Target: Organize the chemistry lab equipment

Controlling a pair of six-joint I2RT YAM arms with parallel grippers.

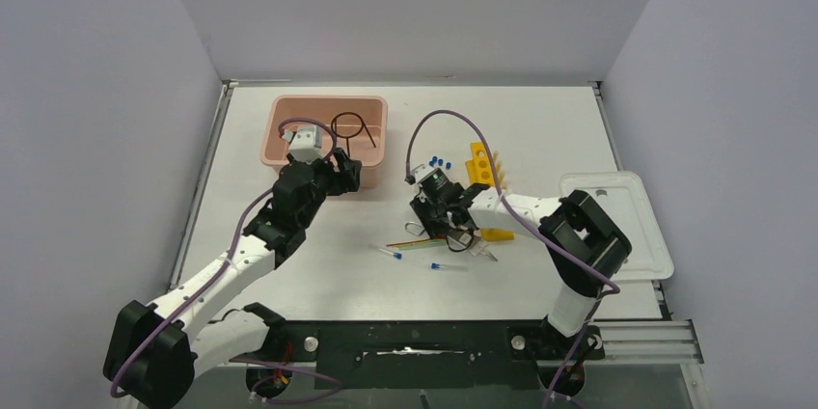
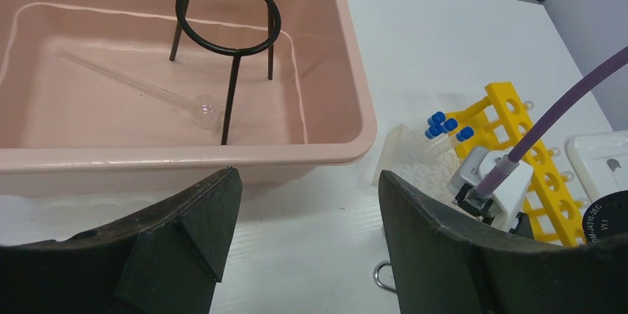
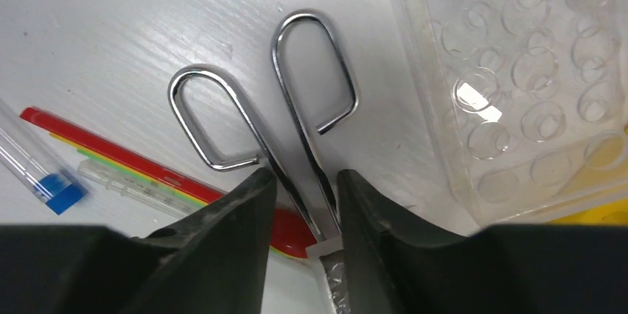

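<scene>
My right gripper point(image 1: 453, 231) point(image 3: 305, 181) reaches down at the table's middle, its fingers closed in against the two arms of the metal tongs point(image 3: 302, 15) point(image 1: 415, 228), which lie flat just below their loop handles. Thin coloured sticks point(image 3: 111, 151) point(image 1: 415, 244) lie under and left of the tongs. A clear tube rack point(image 3: 533, 69) sits to the right. My left gripper point(image 1: 342, 173) point(image 2: 311, 210) hangs open and empty above the table, by the pink tub's point(image 1: 328, 100) near right corner. The black wire ring point(image 2: 227, 16) point(image 1: 349, 125) stands inside the tub beside a glass rod point(image 2: 204, 110).
A yellow holed rack point(image 1: 479, 163) point(image 2: 511, 114) beside blue-capped tubes point(image 1: 436, 161) point(image 2: 444, 125) lies behind the right gripper. Two loose blue-capped tubes point(image 1: 391, 253) point(image 1: 436, 265) lie on the near table. The white lid point(image 1: 627, 226) rests at the right edge.
</scene>
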